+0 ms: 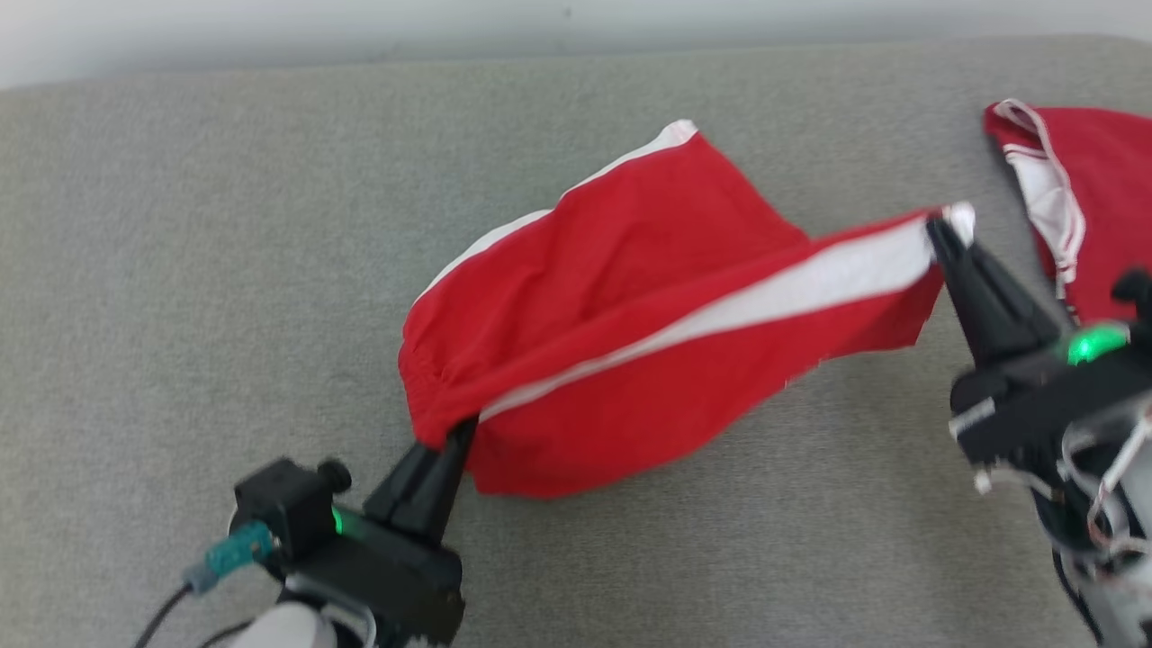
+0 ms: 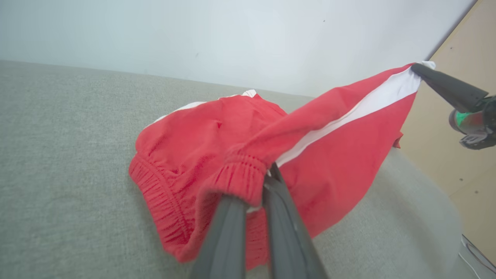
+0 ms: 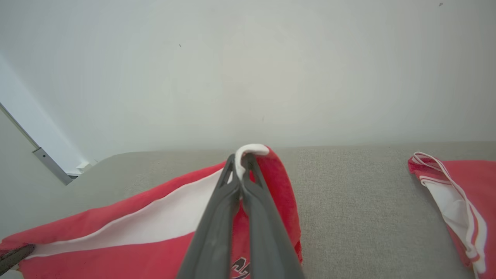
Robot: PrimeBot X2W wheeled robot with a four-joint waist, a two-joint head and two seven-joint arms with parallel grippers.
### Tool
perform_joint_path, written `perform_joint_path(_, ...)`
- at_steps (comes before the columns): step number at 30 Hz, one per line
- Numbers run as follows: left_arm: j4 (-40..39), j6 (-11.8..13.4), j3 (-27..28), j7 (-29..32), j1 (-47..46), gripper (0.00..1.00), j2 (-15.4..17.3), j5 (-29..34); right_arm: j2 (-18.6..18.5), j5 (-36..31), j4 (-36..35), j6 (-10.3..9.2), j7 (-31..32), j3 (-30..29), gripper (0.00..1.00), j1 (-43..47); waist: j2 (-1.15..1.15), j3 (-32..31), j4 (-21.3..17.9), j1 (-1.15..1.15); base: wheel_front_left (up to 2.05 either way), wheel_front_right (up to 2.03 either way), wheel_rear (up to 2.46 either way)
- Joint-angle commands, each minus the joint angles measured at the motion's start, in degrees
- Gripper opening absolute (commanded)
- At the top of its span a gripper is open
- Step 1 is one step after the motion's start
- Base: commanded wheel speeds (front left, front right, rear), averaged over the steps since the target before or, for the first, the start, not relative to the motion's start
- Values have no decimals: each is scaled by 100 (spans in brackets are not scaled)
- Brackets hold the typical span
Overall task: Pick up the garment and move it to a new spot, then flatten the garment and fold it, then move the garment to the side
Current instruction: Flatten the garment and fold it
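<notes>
Two grippers, one garment, and it's strung between them. Biggest thing first: the grey cushion [image 1: 180, 270] spreads across the head view, with a pale wall at twelve o'clock. Near its centre are the shorts [image 1: 612, 261], red with a white side stripe. The far leg lies slack on the cushion, and the near one is lifted clear and pulled into a taut line. Out at two o'clock, well apart, a second red piece [image 1: 1107, 180] with white trim lies by itself; not in play, I'd say.

Now the arms. The left gripper [image 1: 457, 436], at seven o'clock, is clamped on the elastic waistband, and its wrist view shows the gathered band bunched over the tips. The right gripper [image 1: 943, 229], at two o'clock, is pinched tight on the hem corner where the stripe ends. Its wrist view shows that white edge curling over the closed tips.

The line that matters is the shorts' long axis. It runs along the stripe from seven o'clock to two o'clock, waistband at the left gripper, hem at the right. Each arm owns one end, and neither is nearer the middle.

My read: this is the carry or the spreading, with folding not yet begun. The next move calls for both arms to travel together with that line tight — let the gap shrink and the cloth sags and bunches.
</notes>
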Motion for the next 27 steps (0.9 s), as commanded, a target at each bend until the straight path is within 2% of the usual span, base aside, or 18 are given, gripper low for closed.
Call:
perform_joint_path(1, 92, -47, 73, -9, -184, 0, -67, 58, -37, -52, 135, -17, 28, 87, 0, -303, 0, 272, 262, -1, 0, 0, 0)
perform_joint_path(7, 766, -311, 436, -9, -934, 0, -467, 47, -3, -32, 1352, -17, 150, 486, 0, -1701, 0, 658, 639, -1, 0, 0, 0)
perform_joint_path(13, 1523, -560, 523, -6, -1618, 0, -817, 137, 148, 109, 2706, -17, 165, 928, 0, -2878, 0, 950, 863, -1, 0, 0, 0)
perform_joint_path(24, 2369, -764, 689, -6, -2298, 0, -1399, 511, 555, 198, 4925, -17, -78, 1610, 0, -4403, 0, 1228, 1142, -1, 0, 0, 0)
perform_joint_path(25, 2453, -775, 683, -6, -2311, 0, -1441, 528, 564, 157, 5016, -17, -114, 1714, 36, -4471, 0, 1217, 1157, -1, 0, 0, 0)
perform_joint_path(26, 2495, -787, 694, -6, -2324, 5, -1471, 549, 571, 139, 5072, -17, -192, 1797, 78, -4530, 0, 1200, 1166, -1, 0, 0, 0)
perform_joint_path(27, 2515, -794, 738, -7, -2337, 46, -1488, 598, 582, 163, 5136, -17, -250, 1863, 100, -4549, 0, 1176, 1165, -1, 0, 0, 0)
